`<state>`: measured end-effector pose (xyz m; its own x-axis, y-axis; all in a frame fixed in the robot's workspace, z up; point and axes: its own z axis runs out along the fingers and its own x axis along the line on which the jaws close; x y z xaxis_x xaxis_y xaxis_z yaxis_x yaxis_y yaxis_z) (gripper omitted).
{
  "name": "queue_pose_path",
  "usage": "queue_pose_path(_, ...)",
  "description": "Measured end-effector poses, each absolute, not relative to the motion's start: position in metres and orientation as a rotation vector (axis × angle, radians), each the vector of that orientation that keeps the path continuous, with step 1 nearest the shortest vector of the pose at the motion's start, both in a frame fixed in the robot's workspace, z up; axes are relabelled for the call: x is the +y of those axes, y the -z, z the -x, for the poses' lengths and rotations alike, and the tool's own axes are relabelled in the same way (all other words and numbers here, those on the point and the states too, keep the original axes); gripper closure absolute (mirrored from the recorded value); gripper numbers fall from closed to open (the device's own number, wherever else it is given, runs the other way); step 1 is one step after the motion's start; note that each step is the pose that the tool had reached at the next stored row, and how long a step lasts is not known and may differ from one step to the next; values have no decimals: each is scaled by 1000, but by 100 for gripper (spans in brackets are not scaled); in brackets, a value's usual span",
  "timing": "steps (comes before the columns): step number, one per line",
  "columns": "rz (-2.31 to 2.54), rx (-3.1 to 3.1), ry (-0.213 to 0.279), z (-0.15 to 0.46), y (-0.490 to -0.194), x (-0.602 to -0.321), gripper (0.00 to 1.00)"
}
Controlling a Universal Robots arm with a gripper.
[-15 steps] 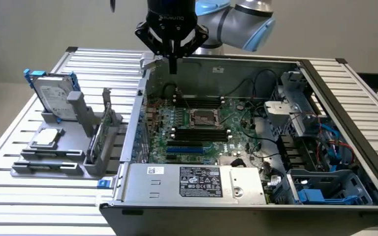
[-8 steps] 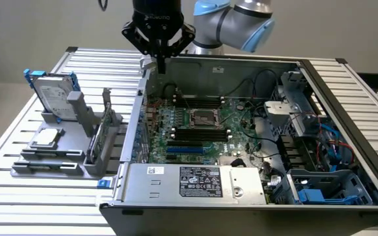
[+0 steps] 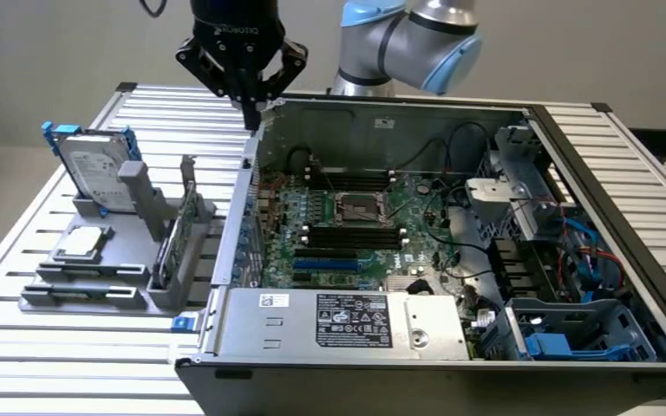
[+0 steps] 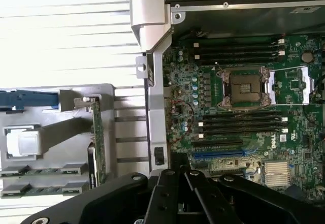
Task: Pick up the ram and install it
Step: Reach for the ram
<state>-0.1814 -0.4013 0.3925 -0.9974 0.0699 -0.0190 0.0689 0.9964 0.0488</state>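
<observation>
While the ram [image 4: 43, 171] sits slotted in the gray holder [image 3: 136, 299] outside the computer case [image 3: 236, 221], on the exterior view's left, the gripper [image 3: 250, 104] hangs over the case's far corner. It points straight down, jaws pinched together with nothing visible between them, well apart from the ram.

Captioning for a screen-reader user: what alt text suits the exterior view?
The pincer hangs over the wall of the open computer case on the exterior view's left. The ram stands on edge in a grey holder beside the case, untouched.
</observation>
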Motion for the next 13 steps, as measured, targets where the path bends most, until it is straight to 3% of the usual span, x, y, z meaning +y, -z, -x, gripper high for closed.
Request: queue_pose_path(13, -109, 3118, -75, 241, -390, -410, 89)
